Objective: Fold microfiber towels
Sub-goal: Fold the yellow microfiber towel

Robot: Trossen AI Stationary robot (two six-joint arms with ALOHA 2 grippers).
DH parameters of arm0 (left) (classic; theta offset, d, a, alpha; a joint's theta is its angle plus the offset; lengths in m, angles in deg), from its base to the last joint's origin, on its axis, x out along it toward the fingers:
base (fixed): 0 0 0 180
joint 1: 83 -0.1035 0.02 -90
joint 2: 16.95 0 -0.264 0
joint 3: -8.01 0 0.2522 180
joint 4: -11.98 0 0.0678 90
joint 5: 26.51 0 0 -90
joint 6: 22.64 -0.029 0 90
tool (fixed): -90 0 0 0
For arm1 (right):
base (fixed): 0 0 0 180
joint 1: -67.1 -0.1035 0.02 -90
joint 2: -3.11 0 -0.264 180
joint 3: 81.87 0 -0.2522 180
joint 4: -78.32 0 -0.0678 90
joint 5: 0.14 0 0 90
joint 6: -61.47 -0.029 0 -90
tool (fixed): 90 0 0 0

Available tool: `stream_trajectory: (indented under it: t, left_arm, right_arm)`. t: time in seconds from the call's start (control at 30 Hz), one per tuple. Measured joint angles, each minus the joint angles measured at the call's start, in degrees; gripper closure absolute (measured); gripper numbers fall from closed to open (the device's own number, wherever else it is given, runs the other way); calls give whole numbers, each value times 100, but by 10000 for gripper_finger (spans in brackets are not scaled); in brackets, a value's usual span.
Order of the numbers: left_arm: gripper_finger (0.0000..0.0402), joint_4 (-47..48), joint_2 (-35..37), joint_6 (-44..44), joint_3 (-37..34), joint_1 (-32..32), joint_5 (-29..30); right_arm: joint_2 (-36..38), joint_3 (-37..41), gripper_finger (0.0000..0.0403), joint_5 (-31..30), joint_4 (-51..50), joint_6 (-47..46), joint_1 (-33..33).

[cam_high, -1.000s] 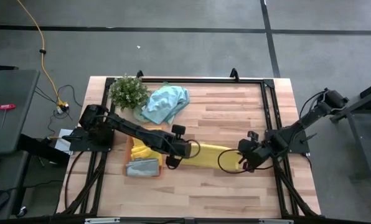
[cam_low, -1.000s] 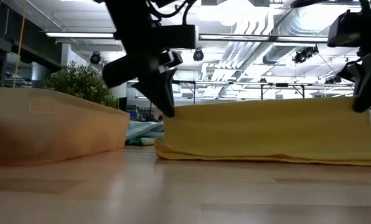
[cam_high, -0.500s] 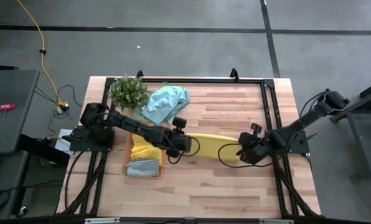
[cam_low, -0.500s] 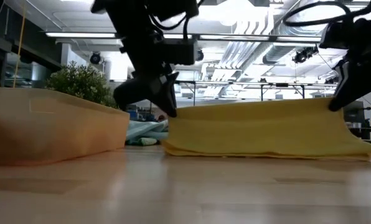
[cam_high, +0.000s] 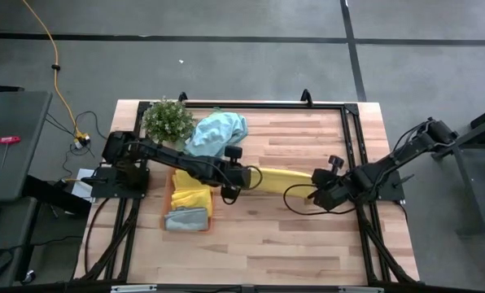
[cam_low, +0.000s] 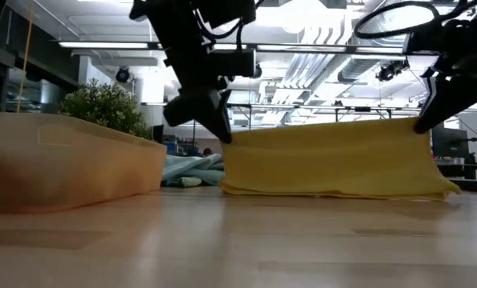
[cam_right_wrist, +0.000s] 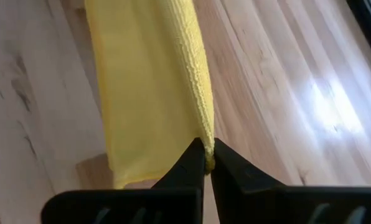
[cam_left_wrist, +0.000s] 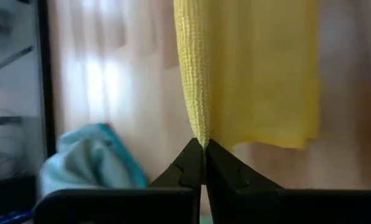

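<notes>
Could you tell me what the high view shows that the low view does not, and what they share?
Only the high view shows the orange tray holding a folded grey towel and another yellow towel, plus the whole wooden table.

Only the low view shows the stretched yellow towel hanging as a sheet, its lower edge resting on the table, with the ceiling lights behind.

Both show the left pincer and right pincer shut on that towel's opposite ends, the plant and the crumpled teal towel.
</notes>
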Motion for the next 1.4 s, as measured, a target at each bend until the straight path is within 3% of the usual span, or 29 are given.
stream_trajectory:
  t: [0.37,0.57,0.8,0.97,1.13,1.4]
  left_arm:
    - [401,-422,5,374,-330,651,-89]
    - [401,-549,1,660,-468,629,129]
    - [397,-684,1,656,-584,547,-365]
    - [385,-687,1,655,-589,519,-406]
    - [372,-681,1,654,-593,445,-590]
    - [318,-171,14,655,-398,290,-933]
  right_arm:
    - [-641,0,403,343,235,-78,-179]
    - [-1020,0,403,339,475,-497,-527]
    - [-1270,-2,403,447,619,-780,-668]
    - [-1292,0,392,509,827,-778,-650]
    - [-1284,0,351,584,819,-788,-637]
    - [-1240,-233,232,739,497,-769,-633]
